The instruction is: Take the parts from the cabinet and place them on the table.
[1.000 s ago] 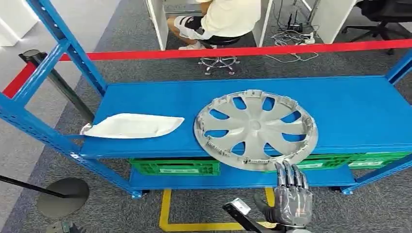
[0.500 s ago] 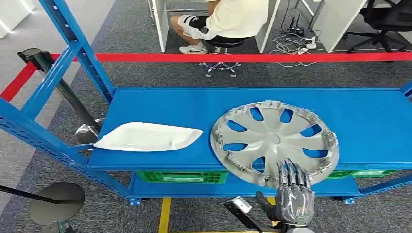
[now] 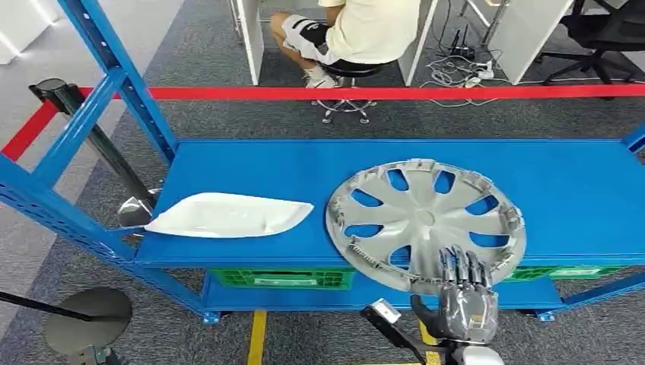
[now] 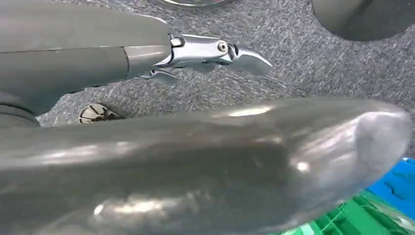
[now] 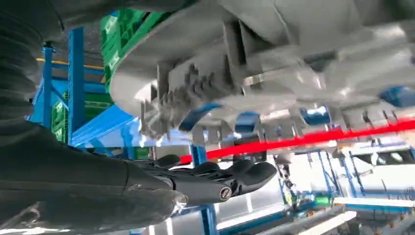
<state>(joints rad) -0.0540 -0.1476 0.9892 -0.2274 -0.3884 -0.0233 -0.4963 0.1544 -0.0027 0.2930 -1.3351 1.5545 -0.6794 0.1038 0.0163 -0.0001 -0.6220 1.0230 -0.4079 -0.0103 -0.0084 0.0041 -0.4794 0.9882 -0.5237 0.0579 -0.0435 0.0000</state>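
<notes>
A silver hubcap (image 3: 424, 224) lies flat on the blue shelf (image 3: 251, 163), its near rim hanging over the front edge. Left of it lies a white curved panel (image 3: 228, 214). My right hand (image 3: 464, 296) comes up from below with its fingers stretched out over the hubcap's near rim. In the right wrist view the dark fingers (image 5: 215, 178) hover close to the ribbed rim of the hubcap (image 5: 244, 63), with a small gap and nothing held. My left hand (image 4: 195, 161) hangs over the grey carpet holding nothing, its fingers (image 4: 220, 49) straight.
Blue uprights (image 3: 114, 84) frame the shelf at left and right. Green crates (image 3: 281, 278) sit on the lower shelf. A red barrier tape (image 3: 395, 93) runs behind. A person (image 3: 357, 30) sits at a desk beyond. A stanchion base (image 3: 87, 319) stands at lower left.
The camera shifted early on. My right hand's fingers have moved forward from the hubcap's edge to over its near rim. The seated person moved their legs.
</notes>
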